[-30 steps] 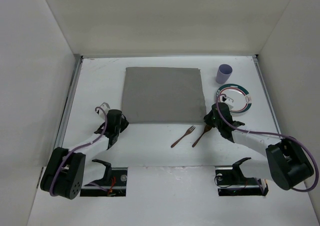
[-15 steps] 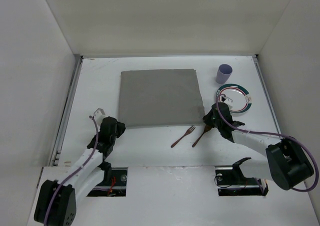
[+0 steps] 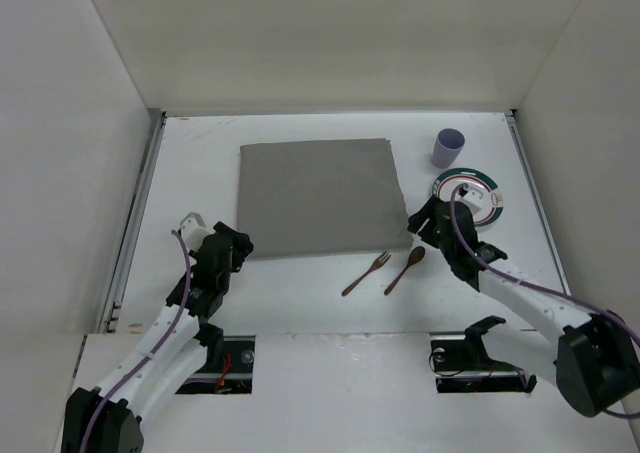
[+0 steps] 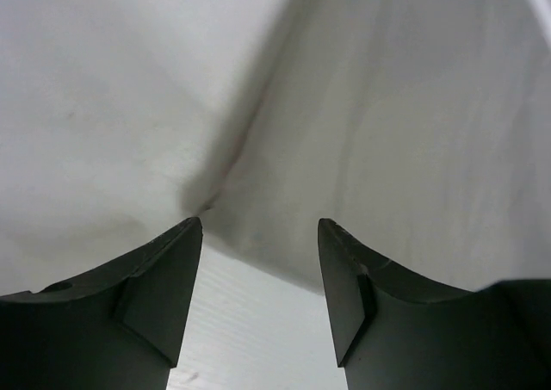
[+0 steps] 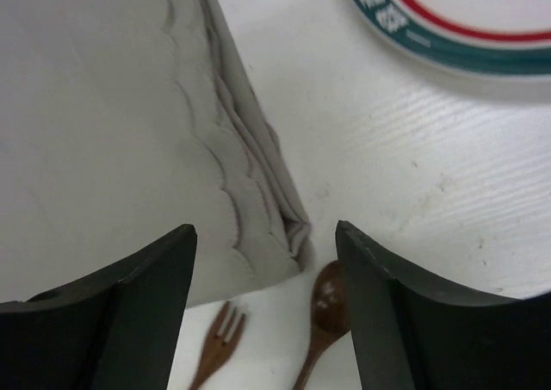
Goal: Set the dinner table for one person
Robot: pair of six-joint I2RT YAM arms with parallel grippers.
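A grey cloth mat (image 3: 320,197) lies flat on the white dinner table (image 3: 200,163). My left gripper (image 3: 240,245) stands open at the mat's near-left corner, with nothing between its fingers. In the left wrist view the left gripper (image 4: 258,222) hangs over that corner of the mat (image 4: 387,132). My right gripper (image 3: 420,221) is open at the near-right corner. In the right wrist view the right gripper (image 5: 265,231) frames that corner of the mat (image 5: 112,132), above a wooden fork (image 5: 215,343) and a wooden spoon (image 5: 327,308).
The fork (image 3: 365,273) and spoon (image 3: 405,269) lie side by side just in front of the mat. A white plate with a green and red rim (image 3: 467,195) and a lilac cup (image 3: 448,148) stand to the right of the mat. White walls enclose the table.
Both grippers have opened and let go of the mat's near corners. The mat has slid a little to the left. The right gripper has risen off the mat.
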